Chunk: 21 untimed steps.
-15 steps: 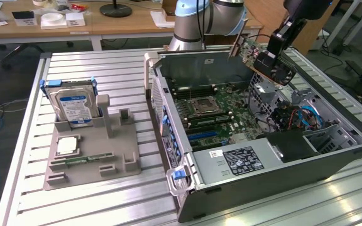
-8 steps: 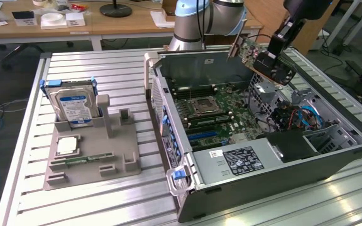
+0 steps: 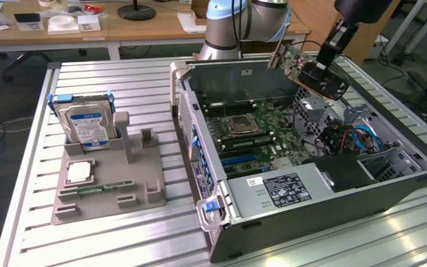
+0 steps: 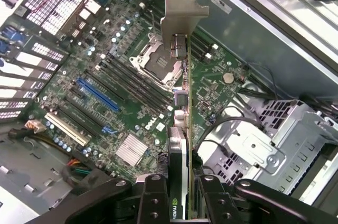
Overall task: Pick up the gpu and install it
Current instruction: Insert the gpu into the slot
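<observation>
**Desk:** What is seen at the exterior view's left?

**Caption:** A silver hard drive (image 3: 86,125) with a blue-and-white label is stood upright in a grey holder (image 3: 117,203). The holder is set on the ribbed metal surface (image 3: 124,83). A narrow green memory stick (image 3: 98,189) is laid flat in the same holder.

**Desk:** And in the middle?

**Caption:** An open computer case (image 3: 288,217) is laid on its side, just beside the holder, and its green motherboard (image 3: 254,125) is exposed.

**Desk:** Where is the gpu?

**Caption:** The gpu (image 3: 293,60) is held tilted in the air above the far right part of the open case, clear of the motherboard. In the wrist view it is seen edge-on, with its silver bracket (image 4: 179,12) at the far end and the processor socket (image 4: 156,63) beside it.

**Desk:** How is the claw set?

**Caption:** The claw (image 3: 317,71) is clamped on the gpu, and its black fingers (image 4: 153,197) are pressed against both faces of the card.
</observation>
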Each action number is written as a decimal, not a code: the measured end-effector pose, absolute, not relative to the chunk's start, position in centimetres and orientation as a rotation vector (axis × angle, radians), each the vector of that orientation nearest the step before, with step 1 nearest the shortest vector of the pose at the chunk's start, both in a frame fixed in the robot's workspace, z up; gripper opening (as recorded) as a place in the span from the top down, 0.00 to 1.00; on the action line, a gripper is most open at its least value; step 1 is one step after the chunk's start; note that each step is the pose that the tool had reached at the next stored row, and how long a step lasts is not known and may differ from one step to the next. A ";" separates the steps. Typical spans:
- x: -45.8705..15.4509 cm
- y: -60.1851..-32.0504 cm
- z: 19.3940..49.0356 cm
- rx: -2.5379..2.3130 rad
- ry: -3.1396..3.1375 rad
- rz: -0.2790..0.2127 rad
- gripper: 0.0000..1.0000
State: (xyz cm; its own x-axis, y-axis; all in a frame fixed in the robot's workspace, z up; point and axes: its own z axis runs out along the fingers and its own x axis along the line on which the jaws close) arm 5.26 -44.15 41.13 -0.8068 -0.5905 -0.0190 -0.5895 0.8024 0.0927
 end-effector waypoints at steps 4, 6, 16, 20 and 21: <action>5.3 -44.2 41.1 1.010 -2.958 -0.147 0.73; 5.3 -44.2 41.1 1.029 -2.951 -0.147 0.73; 5.3 -44.2 41.1 1.080 -2.931 -0.146 0.73; 5.3 -44.2 41.1 1.080 -2.931 -0.146 0.73; 5.3 -44.2 41.1 1.080 -2.931 -0.146 0.73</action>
